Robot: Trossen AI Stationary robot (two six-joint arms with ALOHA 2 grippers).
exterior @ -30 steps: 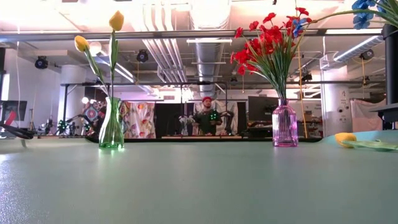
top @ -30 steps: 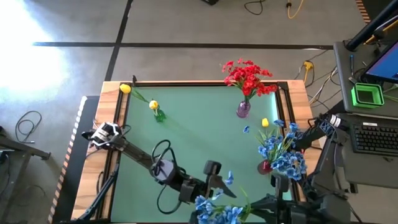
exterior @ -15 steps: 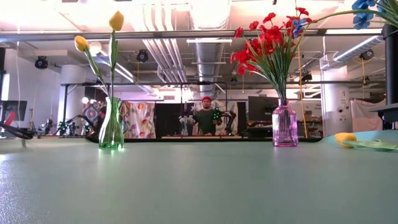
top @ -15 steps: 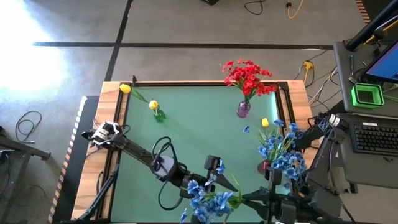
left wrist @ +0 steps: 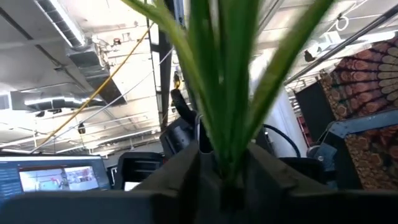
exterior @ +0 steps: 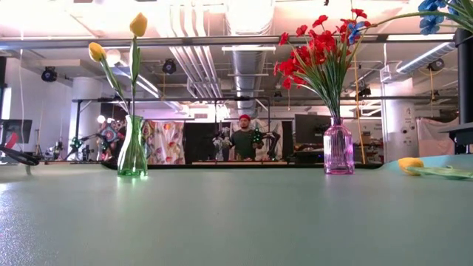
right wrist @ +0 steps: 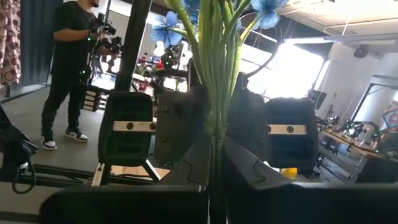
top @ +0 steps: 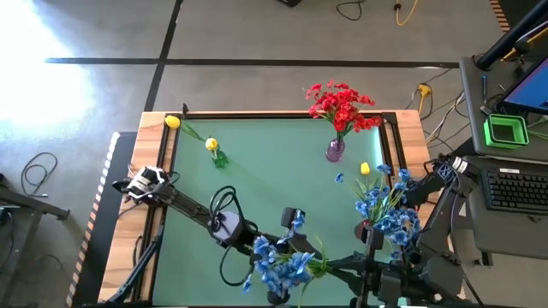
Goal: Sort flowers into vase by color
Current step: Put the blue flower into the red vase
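Observation:
A bunch of blue flowers (top: 278, 265) on green stems hangs in the air over the table's near edge, between my two grippers. My right gripper (right wrist: 214, 155) is shut on the stems. My left gripper (left wrist: 225, 171) is closing on the same stems a little nearer the blossoms. Yellow flowers stand in a green vase (top: 219, 158) at the far left. Red flowers stand in a purple vase (top: 334, 151) at the far right. More blue flowers fill a dark red vase (top: 366, 229) at the right. My left gripper has the bunch's green stems and leaves (left wrist: 222, 146) between its two fingers, one finger on each side; the fingers slant upward. My right gripper pinches the stems (right wrist: 215, 134) between its two fingers, roughly level from the table's right side. The bunch is lifted clear, blossoms toward the left.
A loose yellow flower (top: 365, 168) lies on the green mat near the purple vase. A desk with keyboard and screen stands right of the table. A person stands in the room beyond.
My right gripper has carried the blue bunch toward the table's left and a little away from the near edge, up to my left gripper. The blossoms now sit farther left, clear of the table.

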